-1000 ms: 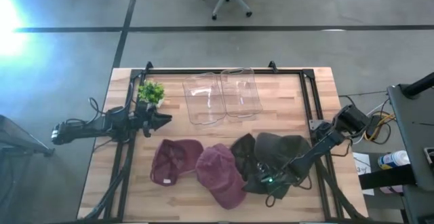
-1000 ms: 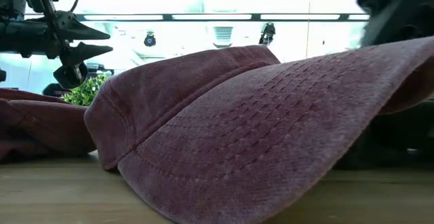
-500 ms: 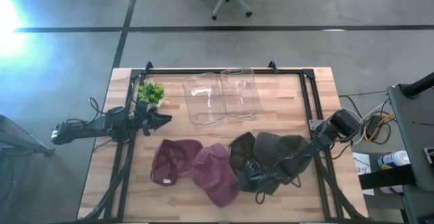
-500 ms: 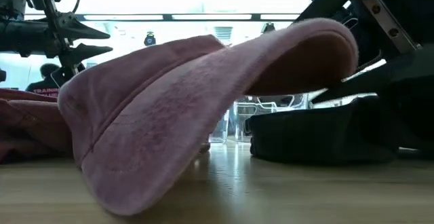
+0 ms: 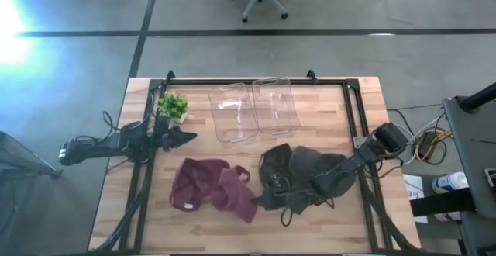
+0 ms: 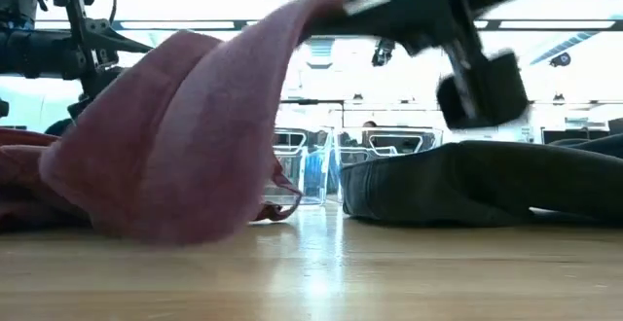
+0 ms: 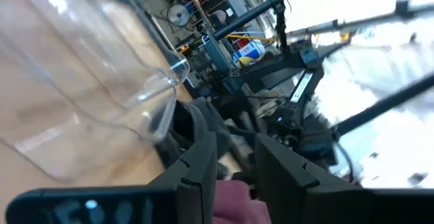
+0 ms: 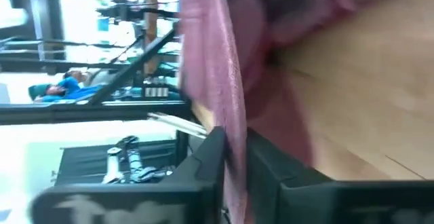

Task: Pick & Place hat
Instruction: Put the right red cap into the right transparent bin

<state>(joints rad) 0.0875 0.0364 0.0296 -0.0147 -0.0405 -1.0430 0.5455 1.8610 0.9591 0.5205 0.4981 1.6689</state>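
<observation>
From above, you see the right gripper (image 5: 260, 202) at lower centre of the frame, closed on the brim edge of the maroon cap (image 5: 232, 192). A second ago the jaws stood wide over that cap as it lay flat beside its twin; now the cap is bunched and dragged toward the second maroon cap (image 5: 194, 186), its cloth rising to the claw. That reads as the grasp made, with the lift and carry to come. The right arm stretches low from the right edge across the dark caps (image 5: 310, 174). The two clear bins (image 5: 254, 108) wait at upper centre, empty as far as you can tell.

At table level, the maroon cap (image 6: 175, 136) hangs like a tent at left of centre, its peak pinched at upper centre by the right gripper (image 6: 336, 5), which comes in from the upper right. A dark cap (image 6: 467, 180) lies flat at right.

Through the left wrist, the left gripper (image 7: 234, 166) at bottom centre shows its fingers partly apart and holding nothing, a clear bin (image 7: 88, 54) at upper left. That arm has only turned its gripper and waits at the table's left side by the small plant (image 5: 172, 105).

Through the right wrist, maroon cloth (image 8: 217, 68) runs down the middle of the frame and is clamped between the two dark fingers (image 8: 203, 163).
</observation>
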